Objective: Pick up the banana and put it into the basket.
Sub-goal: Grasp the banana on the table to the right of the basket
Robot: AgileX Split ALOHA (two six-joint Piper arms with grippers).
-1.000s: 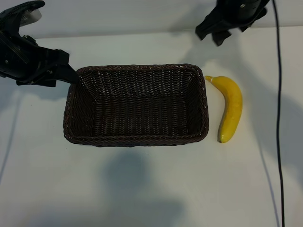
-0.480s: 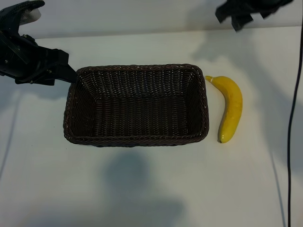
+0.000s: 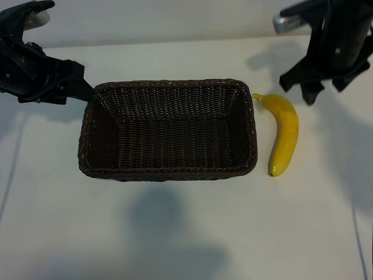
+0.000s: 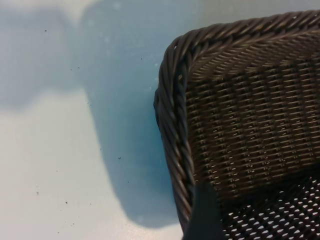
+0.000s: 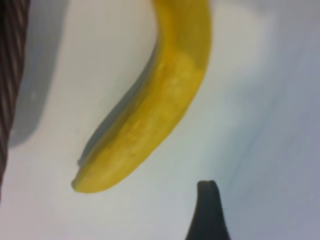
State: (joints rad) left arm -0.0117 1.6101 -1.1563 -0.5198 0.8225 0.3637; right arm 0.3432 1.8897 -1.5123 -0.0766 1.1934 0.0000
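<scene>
Curved bright yellow banana (image 3: 284,135) lies on the white worktop (image 3: 175,227) beside the dark brown woven wicker basket (image 3: 168,172); right gripper (image 3: 309,87) hangs tip-down to the right of its stem end, fingers apart; left gripper (image 3: 78,87) sits angled at the basket's corner, fingers apart

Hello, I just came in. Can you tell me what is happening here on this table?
A two-arm robot is working on putting the banana into the basket. The banana lies on the white table, just beside the basket's right end, not touched by anything. The right gripper hangs higher up and to the right of the banana's stem end, jaws open, holding nothing. The left gripper sits at the basket's far left corner, jaws open. The basket is empty.
</scene>
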